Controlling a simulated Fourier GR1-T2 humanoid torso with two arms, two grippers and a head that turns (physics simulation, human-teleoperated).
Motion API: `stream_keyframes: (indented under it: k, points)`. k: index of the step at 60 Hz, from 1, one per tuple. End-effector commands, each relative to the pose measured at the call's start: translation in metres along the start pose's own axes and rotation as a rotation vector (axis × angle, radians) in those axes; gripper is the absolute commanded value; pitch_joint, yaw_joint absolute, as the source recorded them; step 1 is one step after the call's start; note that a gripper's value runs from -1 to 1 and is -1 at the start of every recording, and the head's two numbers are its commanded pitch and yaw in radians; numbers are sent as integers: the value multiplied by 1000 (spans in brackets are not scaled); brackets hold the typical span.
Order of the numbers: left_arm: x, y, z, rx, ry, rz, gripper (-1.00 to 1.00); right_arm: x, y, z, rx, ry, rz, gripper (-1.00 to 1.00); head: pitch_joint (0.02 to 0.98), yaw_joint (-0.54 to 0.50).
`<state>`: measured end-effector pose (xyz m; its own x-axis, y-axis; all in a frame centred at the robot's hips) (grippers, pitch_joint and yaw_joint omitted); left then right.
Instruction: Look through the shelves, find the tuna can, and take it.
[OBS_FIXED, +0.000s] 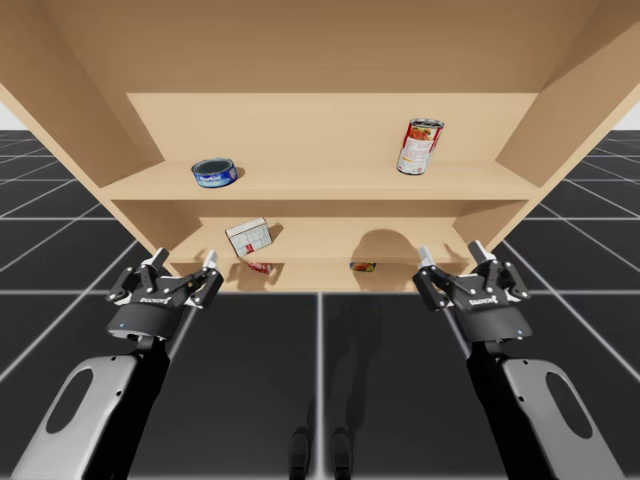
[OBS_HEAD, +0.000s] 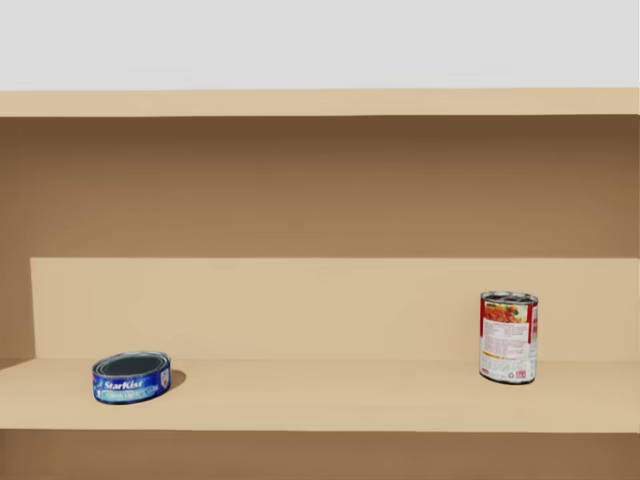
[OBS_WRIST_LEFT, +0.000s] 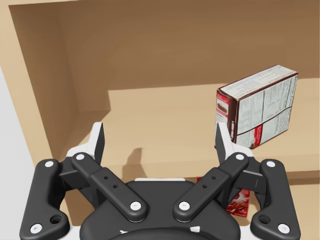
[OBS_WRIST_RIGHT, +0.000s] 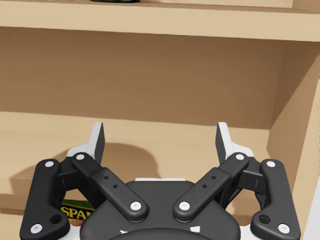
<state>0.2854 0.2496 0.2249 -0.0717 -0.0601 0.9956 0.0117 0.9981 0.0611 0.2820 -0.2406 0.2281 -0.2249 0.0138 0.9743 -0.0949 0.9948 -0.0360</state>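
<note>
Low blue tuna can (OBS_HEAD: 132, 377) sits on the upper shelf (OBS_HEAD: 320, 395) near its left end, well apart from the tall red can (OBS_HEAD: 508, 336). My left gripper (OBS_FIXED: 185, 258) and right gripper (OBS_FIXED: 450, 250) are both spread wide in front of the lower shelves, white box (OBS_WRIST_LEFT: 257, 107) just ahead of the left one

Tan wooden shelving (OBS_FIXED: 320, 185), open-fronted, with plain back panel and splayed side walls. Sits over black floor (OBS_FIXED: 250, 380) ruled with pale grid lines. Meets flat grey backdrop (OBS_HEAD: 320, 40) above.

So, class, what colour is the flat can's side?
The flat can is blue; clearest in head view.
</note>
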Motion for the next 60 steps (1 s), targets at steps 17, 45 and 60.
stream_keyframes:
  k: [17,45,60]
  points:
    - [0,2,0,6,-3,0,-1000,5,0,2,-8,-26,4,-1000,141,30]
    - [2,6,0,4,-2,4,-1000,5,3,3,6,-26,27,-1000,276,300]
    - [10,7,2,-12,-5,35,-1000,4,4,3,17,-18,41,-1000,305,318]
